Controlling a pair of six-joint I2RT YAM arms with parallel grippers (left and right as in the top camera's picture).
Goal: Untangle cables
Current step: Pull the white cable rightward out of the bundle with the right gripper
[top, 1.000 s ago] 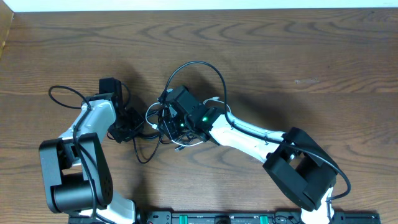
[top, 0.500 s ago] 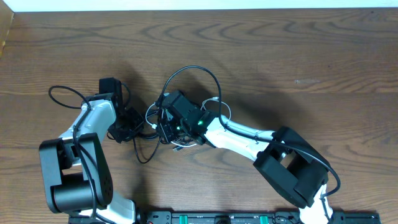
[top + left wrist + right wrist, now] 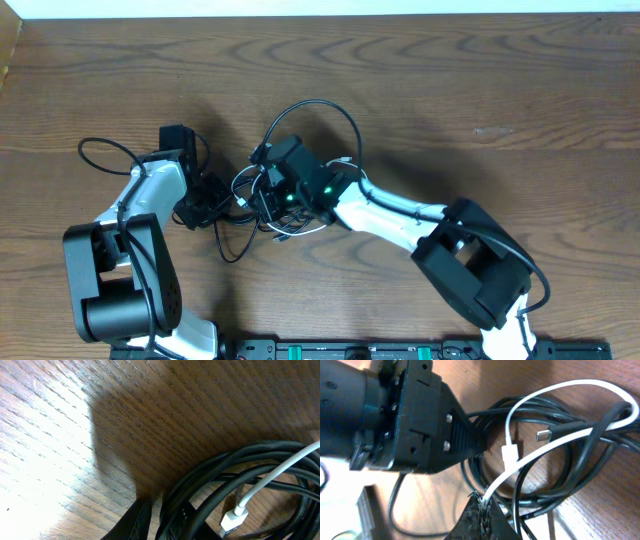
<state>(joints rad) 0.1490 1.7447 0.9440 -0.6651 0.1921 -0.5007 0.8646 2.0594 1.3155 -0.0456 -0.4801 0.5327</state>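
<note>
A brown wooden table top [image 3: 45, 445] with fine straight grain fills the view; its left part is lit bright, and a broad dark shadow lies across the middle and the upper right; at the lower right several thin black round cables [image 3: 210, 477] curve together in a loose bundle that lies on the wood; a thin white cable [image 3: 270, 477] runs down from the right edge across the black ones and ends in a small white rectangular plug [image 3: 234, 520]; at the bottom edge a dark, wedge-shaped fingertip [image 3: 132, 522] stands just beside the bundle's left side; whether it touches the cables cannot be told.
</note>
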